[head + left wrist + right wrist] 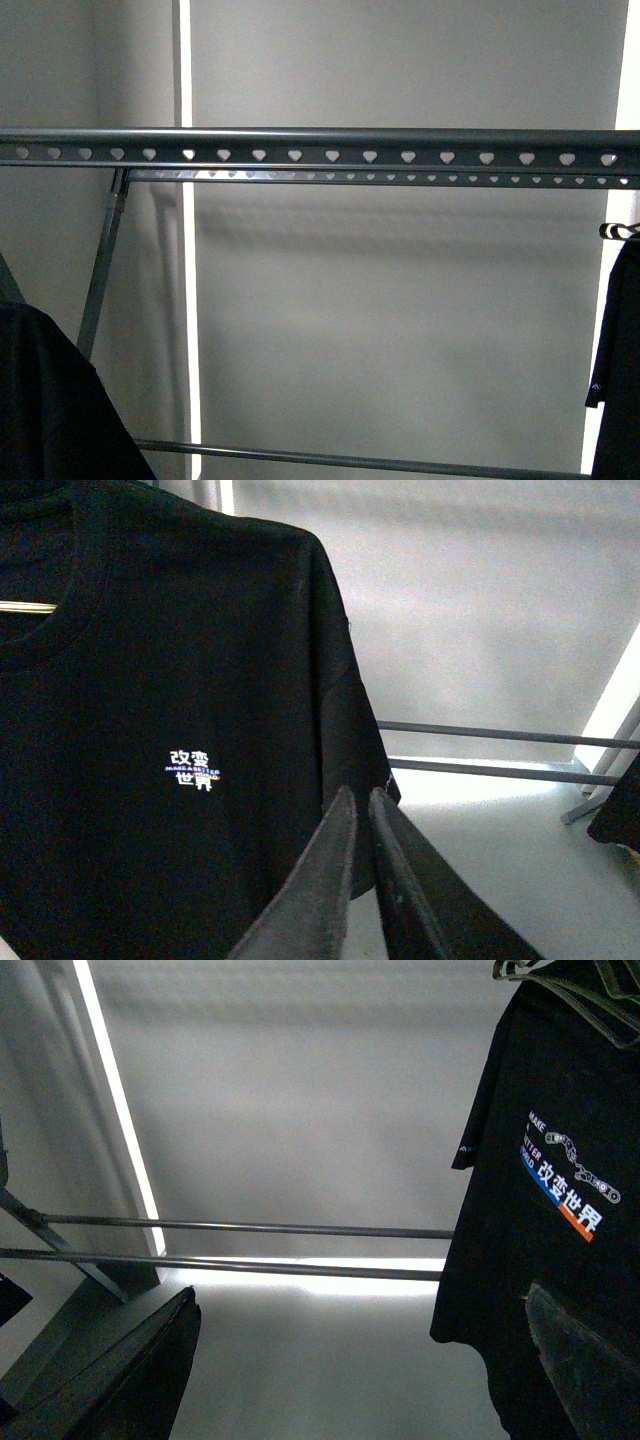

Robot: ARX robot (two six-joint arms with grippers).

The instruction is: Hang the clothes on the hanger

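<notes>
The dark grey rack (330, 140) runs across the front view, its rails punched with heart-shaped holes. In the left wrist view a black T-shirt (150, 730) with a small white "MAKE A BETTER WORLD" chest print hangs on a shiny hanger bar (25, 607). It shows as a black shape at the lower left of the front view (50, 400). My left gripper (358, 795) is shut and empty, its fingertips in front of the shirt's sleeve hem. My right gripper (360, 1295) is open and empty, with one finger (150, 1370) far from the other.
Another black T-shirt (540, 1290), with a larger print, a blue bar and a tiny sleeve logo, hangs beside my right gripper and shows at the right edge of the front view (618, 380). The rack's lower rails (250, 1227) cross behind. A grey wall stands beyond.
</notes>
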